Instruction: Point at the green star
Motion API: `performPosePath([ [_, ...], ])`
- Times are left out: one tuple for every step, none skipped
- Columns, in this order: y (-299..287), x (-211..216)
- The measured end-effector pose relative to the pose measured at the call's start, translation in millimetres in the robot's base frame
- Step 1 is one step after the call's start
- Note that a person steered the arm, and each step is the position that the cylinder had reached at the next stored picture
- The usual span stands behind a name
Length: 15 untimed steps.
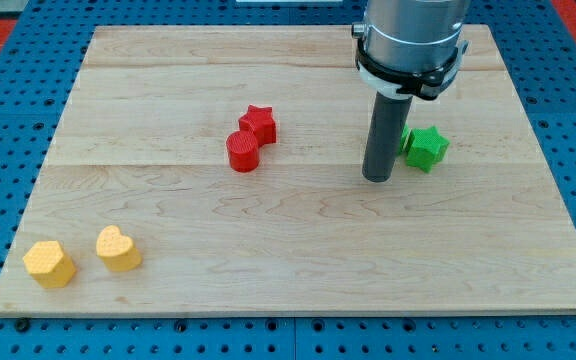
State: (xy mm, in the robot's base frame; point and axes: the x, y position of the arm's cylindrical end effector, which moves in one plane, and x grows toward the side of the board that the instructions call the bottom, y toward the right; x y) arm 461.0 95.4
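Camera view gives us a pale wooden board [298, 270] of joined planks lying on a blue perforated table [8, 110], with a red strip at the view's top corners. We have no jaws to release or clench, only a rod whose end, our tip [376, 178], rests on the board. The green star [425, 148] sits just beside our tip, toward the view's right and slightly up. To the tip's left a red star [259, 123] touches a red cylinder [242, 153]. Far to its lower left lie a yellow heart [118, 249] and a yellow hexagon [49, 264], near each other.
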Motion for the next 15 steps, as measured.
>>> performPosePath([
  [0.0,0.0],
  [1.2,0.0],
  [2.4,0.0],
  [2.4,0.0],
  [7.2,6.2],
  [7.2,6.6],
  [7.2,6.6],
  [8.7,6.6],
  [14.1,6.6],
  [18.8,6.6],
  [23.2,6.6],
  [26.5,9.1],
  [26.5,9.1],
  [26.5,10.5],
  [35.2,21.7],
])
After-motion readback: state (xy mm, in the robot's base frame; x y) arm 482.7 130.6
